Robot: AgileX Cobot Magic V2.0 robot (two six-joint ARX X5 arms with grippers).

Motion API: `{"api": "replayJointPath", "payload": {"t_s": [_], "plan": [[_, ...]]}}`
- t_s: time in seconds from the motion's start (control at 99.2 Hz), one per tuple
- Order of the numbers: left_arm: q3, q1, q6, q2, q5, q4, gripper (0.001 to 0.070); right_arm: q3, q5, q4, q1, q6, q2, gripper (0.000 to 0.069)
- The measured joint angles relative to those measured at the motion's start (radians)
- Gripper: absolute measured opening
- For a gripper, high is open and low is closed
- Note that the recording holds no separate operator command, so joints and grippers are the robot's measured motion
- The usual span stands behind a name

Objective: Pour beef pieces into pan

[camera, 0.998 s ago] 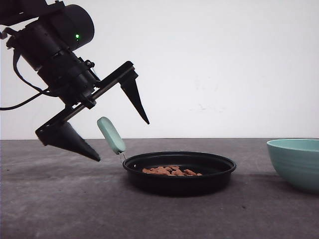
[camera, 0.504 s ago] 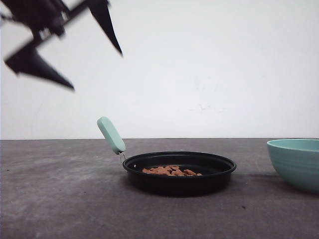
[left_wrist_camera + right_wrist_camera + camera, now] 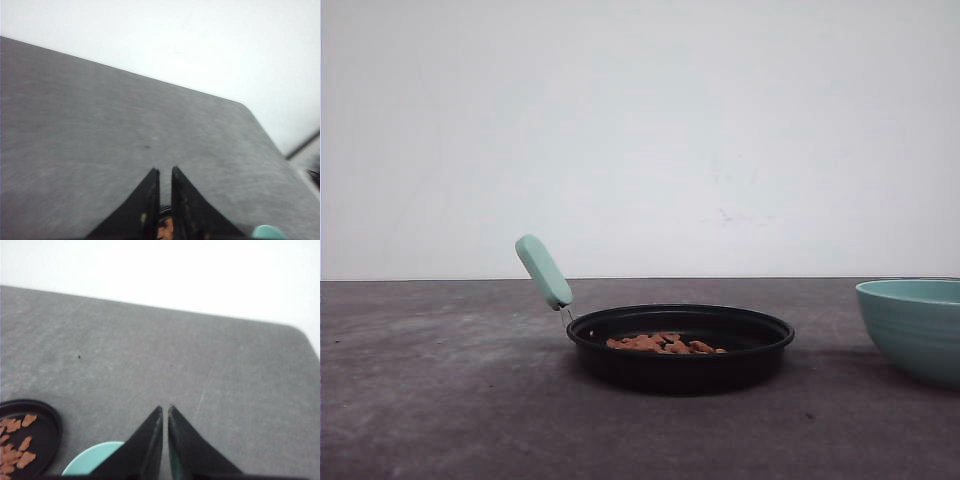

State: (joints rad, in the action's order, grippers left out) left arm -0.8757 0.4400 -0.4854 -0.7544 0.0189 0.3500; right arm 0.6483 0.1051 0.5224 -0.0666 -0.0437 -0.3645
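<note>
Black pan [image 3: 680, 345] sits on the table with the beef pieces [image 3: 663, 344] already inside, and the left gripper [image 3: 165, 172], wide apart beside the handle a second ago, is up and nearly closed, right gripper [image 3: 165, 410] too — pour looks done

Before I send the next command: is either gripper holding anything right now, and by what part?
Nothing held. Left gripper and right gripper are both shut with nothing between their tips.

left hand [image 3: 165, 172]: fingers nearly together, nothing held | right hand [image 3: 165, 410]: same
</note>
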Motion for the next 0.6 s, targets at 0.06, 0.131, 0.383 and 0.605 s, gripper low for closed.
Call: {"api": "replayJointPath", "payload": {"t_s": [0.06,0.131,0.383,0.605], "plan": [[0.058,0.0,-0.003,0.065,0.057,0.013,0.0014,0.0,0.0,-0.01,0.0,-0.005,0.004,0.0016],[0.098,0.0,-0.013,0.122,0.114,0.045,0.0014,0.0,0.0,-0.008,0.0,-0.004,0.004,0.0016],[0.106,0.0,-0.024,0.222,0.151,0.148,0.0014,0.0,0.0,-0.002,0.0,0.007,0.004,0.0016],[0.106,0.0,-0.024,0.226,0.158,0.169,0.0014,0.0,0.0,-0.003,0.0,0.007,0.004,0.0016]]}}
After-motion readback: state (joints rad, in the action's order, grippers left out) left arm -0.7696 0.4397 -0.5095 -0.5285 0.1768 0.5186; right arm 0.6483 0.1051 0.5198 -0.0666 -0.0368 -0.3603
